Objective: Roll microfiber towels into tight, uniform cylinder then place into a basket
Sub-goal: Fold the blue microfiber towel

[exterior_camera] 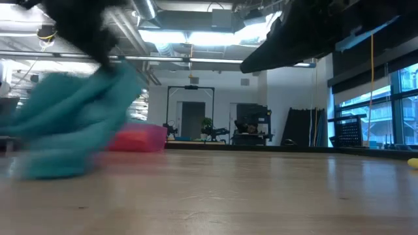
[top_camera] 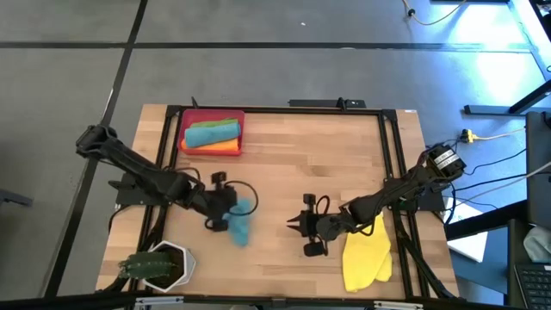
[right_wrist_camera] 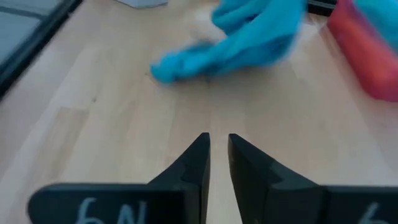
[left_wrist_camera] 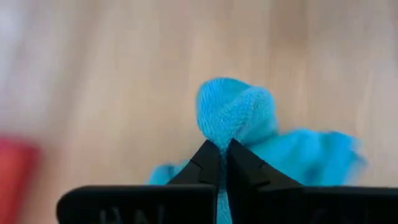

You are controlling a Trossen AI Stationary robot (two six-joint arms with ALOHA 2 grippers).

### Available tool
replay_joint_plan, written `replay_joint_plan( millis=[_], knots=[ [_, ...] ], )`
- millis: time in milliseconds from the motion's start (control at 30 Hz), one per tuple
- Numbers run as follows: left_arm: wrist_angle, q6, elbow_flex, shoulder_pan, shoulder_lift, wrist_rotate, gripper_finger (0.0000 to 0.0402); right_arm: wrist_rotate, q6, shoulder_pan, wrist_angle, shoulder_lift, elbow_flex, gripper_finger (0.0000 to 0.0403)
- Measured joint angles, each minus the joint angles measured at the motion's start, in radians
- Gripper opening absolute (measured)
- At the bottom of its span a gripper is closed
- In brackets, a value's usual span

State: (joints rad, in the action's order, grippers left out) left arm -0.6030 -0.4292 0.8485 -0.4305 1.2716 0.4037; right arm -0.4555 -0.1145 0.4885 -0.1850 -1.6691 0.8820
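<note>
A teal-blue microfiber towel [top_camera: 242, 220] hangs bunched above the table, left of its middle, and my left gripper [top_camera: 222, 212] is shut on it. It shows large and blurred in the low view [exterior_camera: 72, 127]. The red basket [top_camera: 184, 142] stands at the far edge and holds a teal-blue roll [top_camera: 212, 132], with green and orange cloth beside it. A yellow towel [top_camera: 366, 256] lies flat near the right front, under my right arm. My right gripper [top_camera: 294, 226] hovers at the table's middle, its fingers a narrow gap apart with nothing between them [right_wrist_camera: 217, 146]. My left gripper pinches a bunched-up fold of the teal-blue towel [left_wrist_camera: 231, 115] between its two fingertips [left_wrist_camera: 208, 158]. The fingers slant down at it from the table's left. The cloth bulges up past the fingertips, and the rest of the towel [left_wrist_camera: 311, 155] trails off slack toward the table.
A white hexagonal pot with a plant [top_camera: 160, 265] stands at the near left corner. Black rails [top_camera: 392, 164] run along the table's sides. Bare wood [top_camera: 284, 155] lies between the basket and both grippers.
</note>
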Motion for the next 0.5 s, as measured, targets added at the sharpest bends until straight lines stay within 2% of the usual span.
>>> replay_joint_plan(
  millis=[67, 167, 267, 367, 433, 500],
  knots=[
    [0.041, 0.099, 0.069, 0.017, 0.000, 0.062, 0.0002, -0.039, 0.011, 0.006, 0.050, 0.025, 0.010, 0.0060],
    [0.091, 0.277, 0.185, 0.030, 0.000, 0.178, 0.0001, -0.180, -0.040, 0.034, 0.204, 0.122, 0.024, 0.0060],
    [0.176, 0.484, 0.270, 0.028, 0.000, 0.362, 0.0001, -0.342, -0.103, 0.098, 0.339, 0.241, 0.024, 0.0060],
    [0.353, 0.725, 0.296, 0.035, 0.000, 0.517, 0.0000, -0.492, -0.143, 0.186, 0.361, 0.334, -0.005, 0.0060],
    [0.478, 0.856, 0.294, 0.057, 0.000, 0.533, 0.0000, -0.566, -0.159, 0.238, 0.369, 0.370, -0.044, 0.0060],
    [0.593, 0.930, 0.282, 0.092, 0.004, 0.481, 0.0000, -0.633, -0.185, 0.276, 0.374, 0.391, -0.081, 0.0060]
  ],
)
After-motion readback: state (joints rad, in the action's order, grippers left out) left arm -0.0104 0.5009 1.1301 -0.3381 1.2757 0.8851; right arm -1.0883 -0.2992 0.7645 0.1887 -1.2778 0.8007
